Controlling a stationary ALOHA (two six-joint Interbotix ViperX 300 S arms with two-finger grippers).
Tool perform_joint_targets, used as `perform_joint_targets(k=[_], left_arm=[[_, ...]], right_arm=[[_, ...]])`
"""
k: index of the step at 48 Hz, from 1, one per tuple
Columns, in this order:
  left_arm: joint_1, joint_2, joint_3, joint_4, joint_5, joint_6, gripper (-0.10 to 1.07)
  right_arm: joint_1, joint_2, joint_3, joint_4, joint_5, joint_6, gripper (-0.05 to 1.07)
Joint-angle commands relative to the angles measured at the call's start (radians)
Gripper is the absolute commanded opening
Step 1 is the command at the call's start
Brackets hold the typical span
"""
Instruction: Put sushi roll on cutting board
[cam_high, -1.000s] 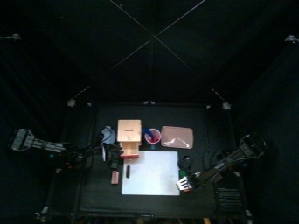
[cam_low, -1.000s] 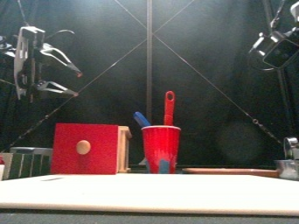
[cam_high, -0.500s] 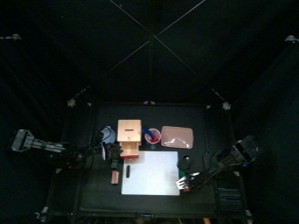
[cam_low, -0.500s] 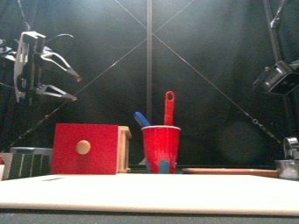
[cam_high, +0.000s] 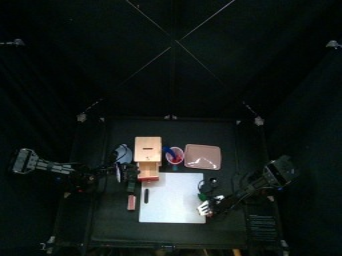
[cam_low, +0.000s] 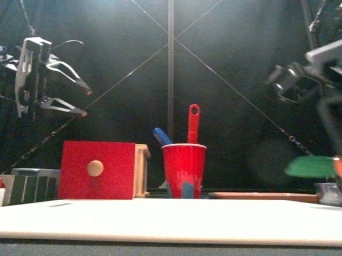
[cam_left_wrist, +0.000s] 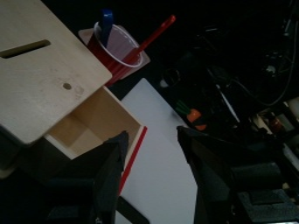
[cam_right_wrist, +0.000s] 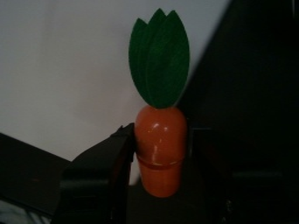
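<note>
Now, right gripper (cam_right_wrist: 160, 153) astride the carrot (cam_right_wrist: 162, 131), gripping it; left gripper (cam_left_wrist: 152, 157) spread, idle. Keep carrot gripped while moving it.

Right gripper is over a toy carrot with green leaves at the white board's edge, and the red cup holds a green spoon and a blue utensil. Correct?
Not quite: the spoon in the red cup is red, not green, as the front view shows. The rest holds: the right gripper is over the carrot at the white board's edge, and the blue utensil is in the cup.

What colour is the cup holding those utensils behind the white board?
The cup is red, seen best in the front view.
</note>
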Motion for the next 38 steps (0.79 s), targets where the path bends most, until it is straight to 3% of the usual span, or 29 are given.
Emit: perform_joint_targets(k=[1, 12, 21, 32, 38], left_arm=[[0.003, -0.003, -0.011, 0.005, -0.002, 0.003, 0.86], [0.005, -0.006, -0.002, 0.005, 0.008, 0.002, 0.86], [0.008, -0.009, -0.002, 0.005, 0.008, 0.002, 0.86], [0.008, -0.018, 0.000, 0.005, 0.006, 0.002, 0.86], [0.008, -0.023, 0.000, 0.005, 0.008, 0.003, 0.86]], right_arm=[[-0.067, -0.029, -0.067, -0.140, -0.040, -0.003, 0.61], [-0.264, 0.097, -0.238, -0.466, -0.272, -0.003, 0.61], [-0.357, 0.221, -0.385, -0.650, -0.342, -0.002, 0.61], [-0.393, 0.365, -0.525, -0.716, -0.383, -0.003, 0.61], [-0.394, 0.416, -0.552, -0.729, -0.391, -0.003, 0.66]])
